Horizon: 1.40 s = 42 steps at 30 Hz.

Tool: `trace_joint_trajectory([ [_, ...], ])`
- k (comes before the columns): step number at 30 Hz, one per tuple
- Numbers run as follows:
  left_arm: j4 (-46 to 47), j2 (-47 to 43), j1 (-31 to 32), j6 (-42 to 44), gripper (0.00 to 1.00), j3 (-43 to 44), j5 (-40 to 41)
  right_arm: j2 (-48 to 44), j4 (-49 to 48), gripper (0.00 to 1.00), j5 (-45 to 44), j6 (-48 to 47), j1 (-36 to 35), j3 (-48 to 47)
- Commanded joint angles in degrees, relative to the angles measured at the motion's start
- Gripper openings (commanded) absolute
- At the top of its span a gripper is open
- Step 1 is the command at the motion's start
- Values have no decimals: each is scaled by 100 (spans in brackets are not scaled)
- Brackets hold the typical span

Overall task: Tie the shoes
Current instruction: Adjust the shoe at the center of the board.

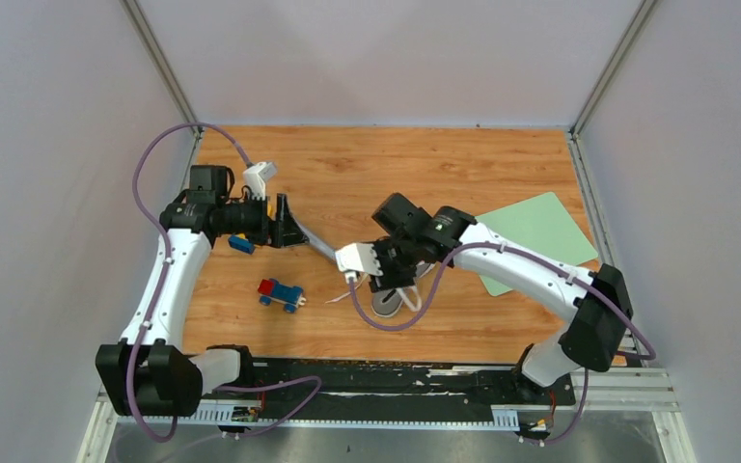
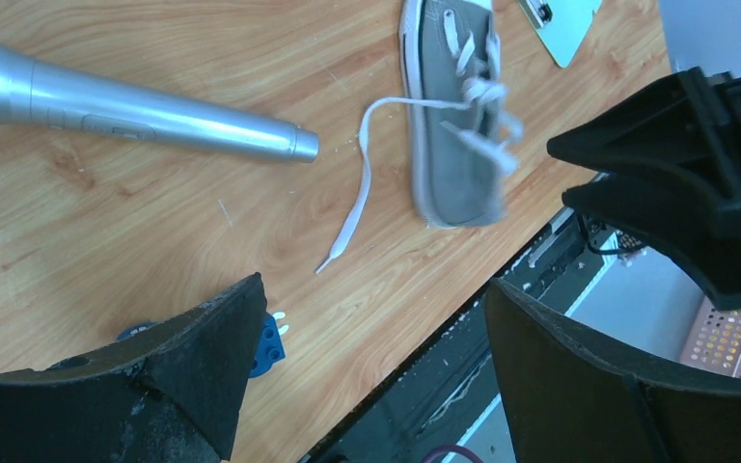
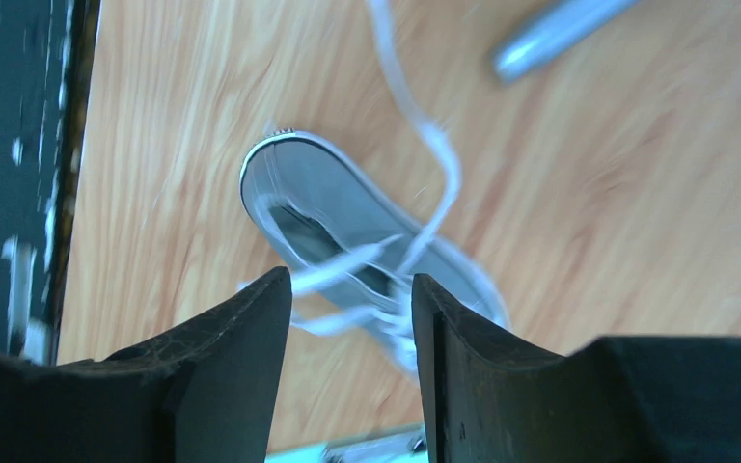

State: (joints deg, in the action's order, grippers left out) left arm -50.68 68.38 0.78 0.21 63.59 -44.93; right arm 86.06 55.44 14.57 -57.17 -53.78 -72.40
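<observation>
Hovering over the motion-blurred shoe (image 3: 320, 188), the right gripper (image 3: 352, 282) stands parted; the left gripper (image 2: 371, 289) gapes wide.

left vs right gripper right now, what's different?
Opening: the left gripper is spread wide; the right gripper shows a narrower gap.
Place: the right gripper hangs directly over the sneaker, with laces crossing under its gap; the left gripper sits off to the side, nearer the silver tube.
Shared: both are open, and neither is gripping anything.
</observation>
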Motion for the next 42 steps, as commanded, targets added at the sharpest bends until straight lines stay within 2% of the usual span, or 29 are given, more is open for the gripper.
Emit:
trace_joint_trajectory([
  [1, 446, -422, 9, -325, 91, 13, -138, 615, -463, 50, 693, 923, -169, -938],
  [5, 218, -544, -49, -360, 92, 390, 304, 1192, -1234, 50, 590, 986, -363, -901],
  [8, -131, -582, -51, -124, 92, 683, 773, 1610, -1312, 48, 552, 1054, -496, -1116],
  [13, -52, -795, -245, -69, 94, 758, 1293, 1964, -1450, 46, 390, 1320, -768, -1175],
  [17, -80, -881, -306, -76, 94, 678, 1215, 1759, -1352, 48, 148, 1308, -854, -602],
  [22, -35, -983, -313, -113, 94, 563, 1013, 1240, -916, 34, -329, 1225, -854, 202],
  [29, -51, -1075, -313, -109, 94, 531, 977, 360, -529, 30, -716, 1153, -825, 860],
  [36, -44, -1140, -315, -91, 94, 383, 967, 592, -604, 32, -402, 1208, -774, 647],
  [42, -46, -1195, -315, -30, 94, 376, 1180, 907, -734, 37, 294, 1496, -819, -270],
])
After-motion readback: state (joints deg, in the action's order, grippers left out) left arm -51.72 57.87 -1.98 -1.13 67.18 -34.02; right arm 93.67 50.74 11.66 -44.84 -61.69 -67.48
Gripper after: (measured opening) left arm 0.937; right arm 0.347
